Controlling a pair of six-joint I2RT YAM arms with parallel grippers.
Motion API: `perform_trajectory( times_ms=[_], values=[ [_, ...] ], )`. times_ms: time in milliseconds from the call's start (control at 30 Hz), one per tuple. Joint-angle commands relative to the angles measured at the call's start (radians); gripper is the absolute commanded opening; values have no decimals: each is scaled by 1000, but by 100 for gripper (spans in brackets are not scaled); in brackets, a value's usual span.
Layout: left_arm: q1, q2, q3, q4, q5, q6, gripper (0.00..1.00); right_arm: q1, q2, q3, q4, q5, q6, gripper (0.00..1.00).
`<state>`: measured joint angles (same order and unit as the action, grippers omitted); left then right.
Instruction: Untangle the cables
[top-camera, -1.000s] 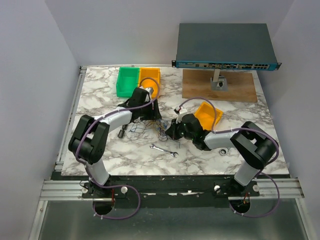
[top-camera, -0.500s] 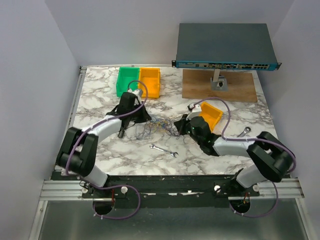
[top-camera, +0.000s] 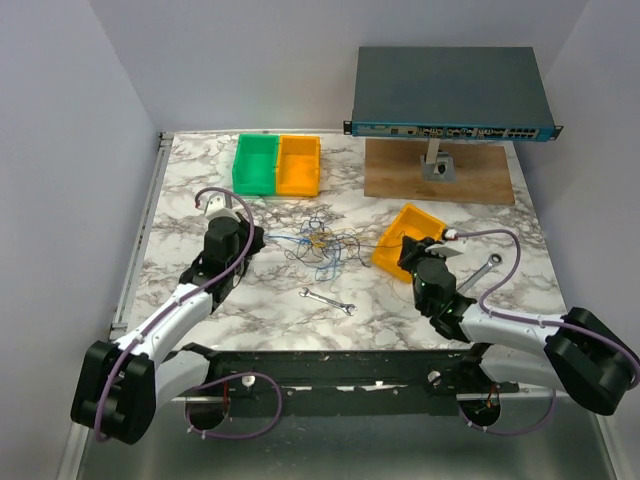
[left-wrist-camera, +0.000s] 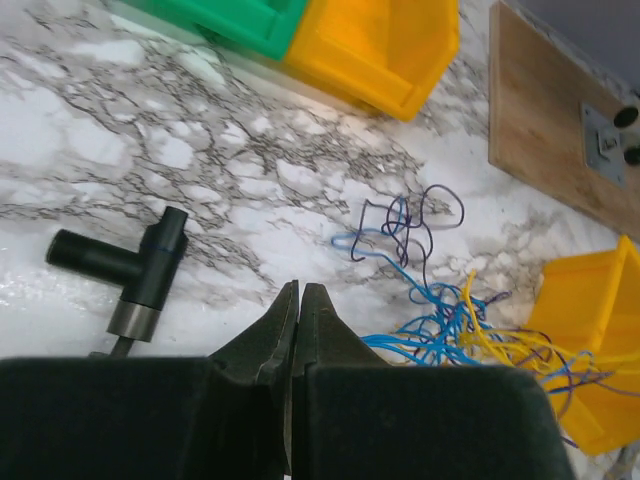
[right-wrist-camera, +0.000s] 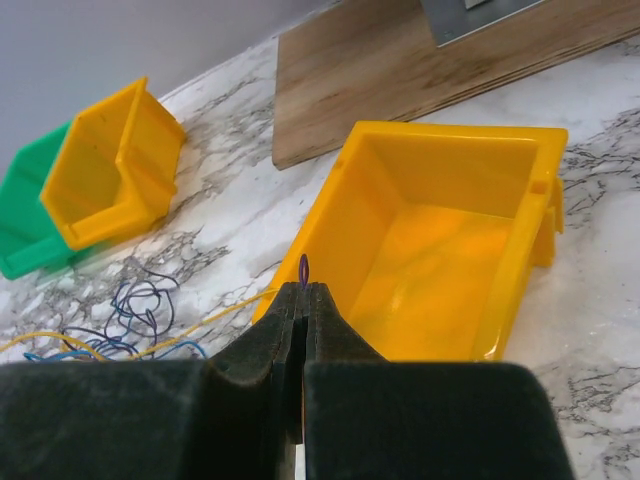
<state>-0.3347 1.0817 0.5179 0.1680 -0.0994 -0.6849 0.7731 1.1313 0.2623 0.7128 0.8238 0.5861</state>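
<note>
The left claw (left-wrist-camera: 299, 292) sits clenched on a blue cable, while the right claw (right-wrist-camera: 303, 293) pinches a purple strand (right-wrist-camera: 303, 267).

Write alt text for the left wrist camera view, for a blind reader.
The left gripper, its fingers closed, points at a tangle of blue, yellow and dark cables on a marble table. A black T-shaped tool lies to the left; a green bin and a yellow bin sit at the top.
</note>
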Motion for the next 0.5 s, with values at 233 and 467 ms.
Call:
perform_trajectory(
  times_ms=[233, 467],
  values=[
    [8, -26, -19, 137, 26, 59, 0, -2, 73, 14, 218, -442, -245, 2],
    [7, 60, -15, 342, 361, 104, 0, -1, 190, 78, 260, -830, -309, 67]
  ],
)
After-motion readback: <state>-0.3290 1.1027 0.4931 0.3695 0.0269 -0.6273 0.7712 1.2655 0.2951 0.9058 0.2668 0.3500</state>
